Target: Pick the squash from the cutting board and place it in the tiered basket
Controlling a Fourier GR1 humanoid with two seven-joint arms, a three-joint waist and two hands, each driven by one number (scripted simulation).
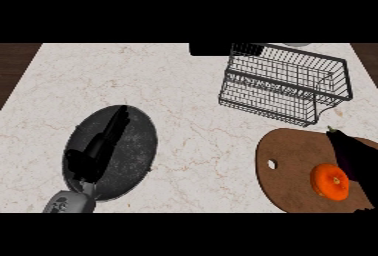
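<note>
The orange squash (330, 181) lies on the right part of the brown cutting board (288, 160), at the counter's lower right. The black wire tiered basket (284, 82) stands behind the board at the upper right, with nothing in it that I can see. My left hand (90, 159) hovers far to the left over a dark round plate, its fingers (117, 122) straight and pointing away from me, holding nothing. My right hand shows in part at the right edge.
The speckled dark grey plate (136, 145) sits at the left. A black object (210, 48) stands at the counter's back edge.
</note>
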